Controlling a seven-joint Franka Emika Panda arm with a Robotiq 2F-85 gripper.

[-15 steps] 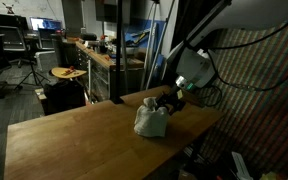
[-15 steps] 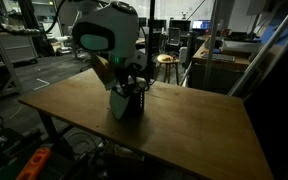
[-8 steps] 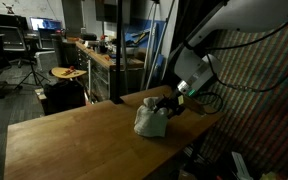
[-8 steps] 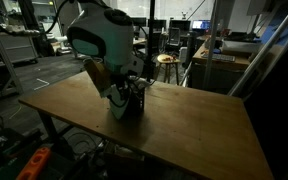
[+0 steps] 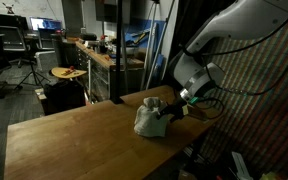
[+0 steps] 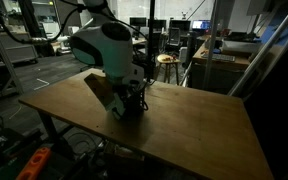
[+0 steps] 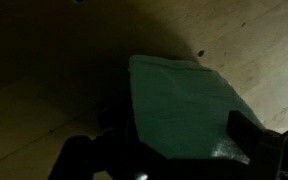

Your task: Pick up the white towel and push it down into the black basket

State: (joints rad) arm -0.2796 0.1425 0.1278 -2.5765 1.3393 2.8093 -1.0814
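Wooden table (image 5: 64, 140) in dim workshop; round stool (image 5: 68, 73) behind it; cluttered workbench (image 5: 102, 55) beyond.

Gripper (image 5: 171, 108) lower (arm (image 5: 196, 72) more tilted)

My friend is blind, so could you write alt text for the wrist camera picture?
A white towel sits on a wooden table, seen close up in very dim light. The end effector has its two dark fingers wide apart, one on either side of it.

no readable text, labels, brands or numbers anywhere
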